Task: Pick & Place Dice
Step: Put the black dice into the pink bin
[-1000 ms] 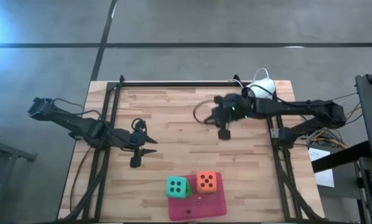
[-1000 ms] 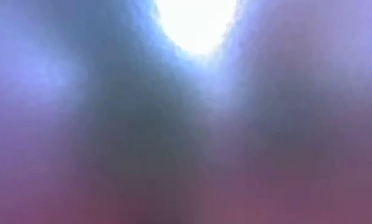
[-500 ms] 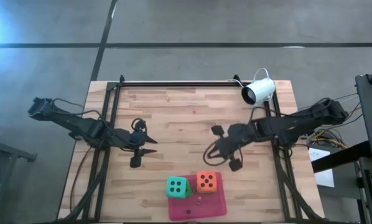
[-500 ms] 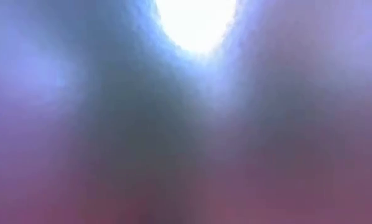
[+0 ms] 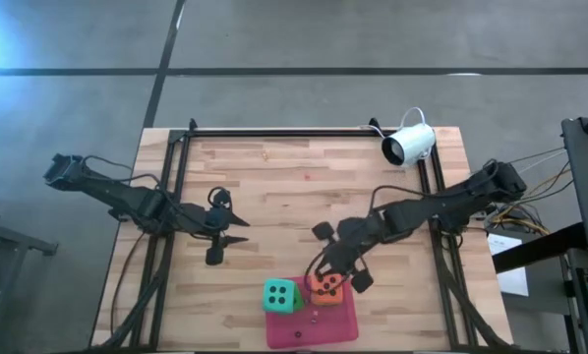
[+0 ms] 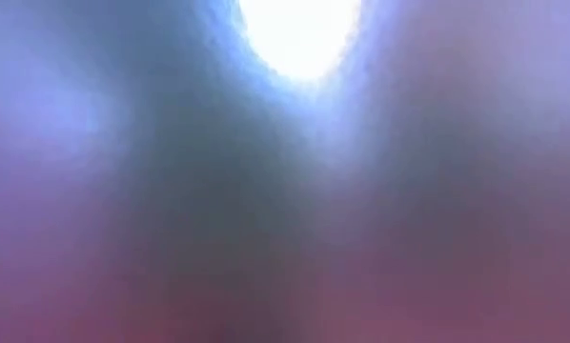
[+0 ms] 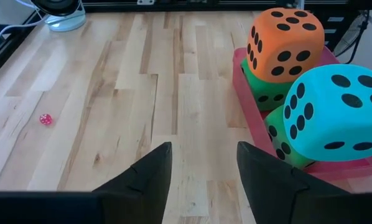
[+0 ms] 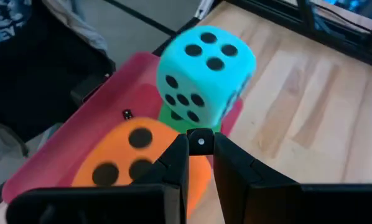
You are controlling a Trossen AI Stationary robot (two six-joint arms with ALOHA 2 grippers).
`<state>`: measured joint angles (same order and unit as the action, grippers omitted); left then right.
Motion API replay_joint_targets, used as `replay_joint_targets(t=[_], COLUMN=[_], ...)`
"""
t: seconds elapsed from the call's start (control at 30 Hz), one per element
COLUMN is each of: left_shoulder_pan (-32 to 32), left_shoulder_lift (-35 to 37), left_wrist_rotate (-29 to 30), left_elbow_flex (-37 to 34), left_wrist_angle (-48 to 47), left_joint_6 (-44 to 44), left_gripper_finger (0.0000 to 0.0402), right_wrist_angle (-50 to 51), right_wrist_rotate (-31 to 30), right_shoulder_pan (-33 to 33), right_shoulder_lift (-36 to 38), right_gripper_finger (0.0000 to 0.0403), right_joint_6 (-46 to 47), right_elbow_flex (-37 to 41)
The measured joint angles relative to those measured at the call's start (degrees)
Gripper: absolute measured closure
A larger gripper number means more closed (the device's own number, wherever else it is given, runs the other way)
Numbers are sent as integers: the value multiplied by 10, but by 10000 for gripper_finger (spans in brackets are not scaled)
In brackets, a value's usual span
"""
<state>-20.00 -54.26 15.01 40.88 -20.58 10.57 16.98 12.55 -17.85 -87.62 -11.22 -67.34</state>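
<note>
A pink mat point(image 5: 319, 324) lies at the table's near edge. On it an orange die point(image 7: 284, 43) rests on top of a green die point(image 7: 268, 94). A teal die point(image 7: 335, 112) rests on a second green die point(image 7: 278, 132). A tiny black die point(image 8: 127, 114) lies on the mat, and a tiny pink one point(image 7: 46, 119) lies on the bare wood. My right gripper point(image 8: 201, 146) hangs just over the orange die point(image 5: 325, 287), shut on a tiny black die. My left gripper point(image 7: 204, 165) stands open over the wood, left of the mat. The low view shows only blur. My right gripper pinches a tiny black die point(image 8: 201, 141) between the free ends of its two fingers. The fingers slant down from the table's far right. The die is lifted clear, above the orange die point(image 8: 133, 158) and next to the teal one point(image 8: 201, 71).
A white camera point(image 5: 409, 145) stands at the table's far right corner. Black frame rails point(image 5: 171, 197) run along the left, right and far sides. Bare wood stretches between the mat and the far rail. A person's dark clothing point(image 8: 12, 28) shows beyond the near edge.
My right gripper has swung from the far right part of the table toward the near edge, turning as it went. It is still moving over the orange die on the pink mat.
</note>
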Motion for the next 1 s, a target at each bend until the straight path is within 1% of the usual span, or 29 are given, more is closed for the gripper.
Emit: replay_joint_targets(t=[0.1,0.3,0.4,0.53,0.83,1.0], left_shoulder_pan=[0,0,0,0,0,0], left_shoulder_lift=[0,0,0,0,0,0], left_wrist_rotate=[0,0,0,0,0,0], left_elbow_flex=[0,0,0,0,0,0], left_wrist_angle=[0,0,0,-1,0,0], left_joint_6=[0,0,0,0,0,0], left_gripper_finger=[210,205,204,206,225,233], right_wrist_angle=[14,36,66,69,67,69], right_wrist_rotate=[2,68,71,71,72,72], right_shoulder_pan=[-7,-7,-8,-8,-8,-8], right_shoulder_lift=[-30,-94,-112,-119,-119,-119], right_gripper_finger=[358,358,358,355,299,281], right_joint_6=[-13,-30,-41,-42,-24,-19], right_elbow_flex=[-35,-96,-119,-129,-126,-126])
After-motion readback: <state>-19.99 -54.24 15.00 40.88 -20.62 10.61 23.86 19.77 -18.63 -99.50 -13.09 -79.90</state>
